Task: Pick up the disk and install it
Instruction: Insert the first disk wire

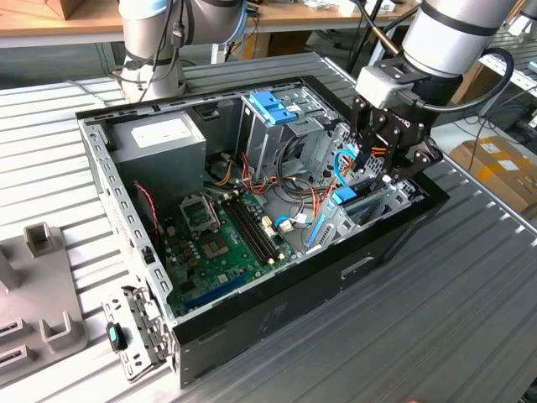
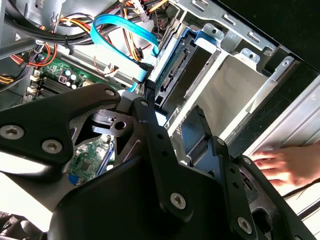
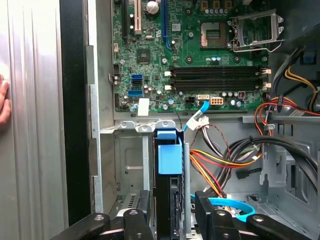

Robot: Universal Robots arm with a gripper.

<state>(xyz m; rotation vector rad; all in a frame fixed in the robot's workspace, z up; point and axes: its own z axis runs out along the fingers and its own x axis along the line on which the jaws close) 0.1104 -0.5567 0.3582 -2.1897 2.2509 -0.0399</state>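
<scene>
open computer case [image 1: 319,285], green motherboard [image 1: 222,243], power supply [image 1: 159,138]

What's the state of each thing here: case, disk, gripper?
black metal computer case, lying on its side, panel off, open
dark flat disk with blue plastic rails, standing on edge in the grey metal drive bay
black gripper, at the disk, over the bay

The dark, blue-railed disk [image 3: 169,155] stands on edge inside the grey metal bay [image 3: 127,165].

The exterior view looks down from well off, taking in the end effector [image 1: 382,172] and the whole computer case [image 1: 277,311] beneath it. Both wrist views (each from a different side) look closely past the end effector into the same drive bay [image 2: 220,85] [image 3: 130,160] just below it.
</scene>
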